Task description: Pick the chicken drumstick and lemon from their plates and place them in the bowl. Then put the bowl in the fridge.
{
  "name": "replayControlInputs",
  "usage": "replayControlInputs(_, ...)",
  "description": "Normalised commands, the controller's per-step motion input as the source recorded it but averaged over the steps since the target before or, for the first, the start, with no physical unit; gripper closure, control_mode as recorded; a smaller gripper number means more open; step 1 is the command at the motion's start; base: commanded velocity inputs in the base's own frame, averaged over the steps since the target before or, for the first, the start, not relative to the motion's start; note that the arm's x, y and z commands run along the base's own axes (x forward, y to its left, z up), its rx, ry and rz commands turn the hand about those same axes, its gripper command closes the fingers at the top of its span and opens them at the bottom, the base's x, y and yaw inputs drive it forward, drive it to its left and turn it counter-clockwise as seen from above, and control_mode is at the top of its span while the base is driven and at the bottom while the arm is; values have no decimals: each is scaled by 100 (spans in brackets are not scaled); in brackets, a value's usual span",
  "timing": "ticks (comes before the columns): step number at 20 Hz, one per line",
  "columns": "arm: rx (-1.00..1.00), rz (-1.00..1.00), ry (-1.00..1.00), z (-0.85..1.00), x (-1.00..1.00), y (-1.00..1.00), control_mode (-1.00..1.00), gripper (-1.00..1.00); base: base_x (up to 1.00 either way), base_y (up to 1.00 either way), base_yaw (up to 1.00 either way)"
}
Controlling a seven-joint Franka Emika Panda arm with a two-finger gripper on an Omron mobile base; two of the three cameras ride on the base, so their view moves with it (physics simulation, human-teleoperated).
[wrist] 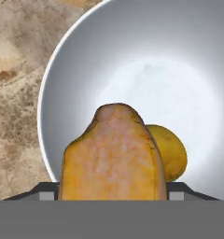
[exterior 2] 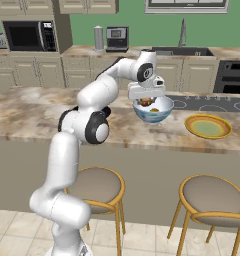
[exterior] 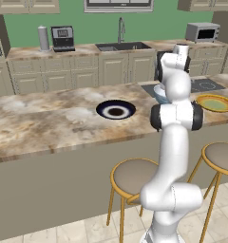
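Directly above the bowl [exterior 2: 153,111], the fingers [wrist: 47,193] clasp the chicken drumstick [wrist: 113,156], poised, it seems, for release beside the lemon [wrist: 172,151] already lying inside. Both plates, the dark one [exterior: 115,110] and the yellow one [exterior 2: 208,126], sit bare on the marbled tabletop [exterior: 44,121].

Green wall [exterior: 101,26] running behind cream base cabinets [exterior: 78,71]. Marble-patterned island counter [exterior: 44,118] spanning the foreground, a black cooktop [exterior 2: 212,103] sitting in it. Sink with tall faucet [exterior: 120,29] standing at the back counter. Microwave [exterior 2: 29,35], coffee machine [exterior: 62,38], toaster oven [exterior: 202,32] and paper towel roll [exterior: 43,38] lining the rear. Gold-framed stools [exterior 2: 212,200] standing on a beige tiled floor [exterior: 63,232].
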Motion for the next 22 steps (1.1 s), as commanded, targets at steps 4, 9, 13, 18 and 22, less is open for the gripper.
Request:
replayControlInputs(4, 0, 11, 7, -13, 10, -5, -100, 100, 0, 0, 0)
replayControlInputs(9, 0, 10, 2, -17, 1, 1, -100, 100, 0, 0, 0)
replayControlInputs(13, 0, 9, 0, -19, 0, 8, -100, 100, 0, 0, 0)
replayControlInputs(18, 0, 8, 0, -16, 0, 2, -100, 100, 0, 0, 0)
replayControlInputs(22, 0, 7, 0, -17, 0, 4, -100, 100, 0, 0, 0)
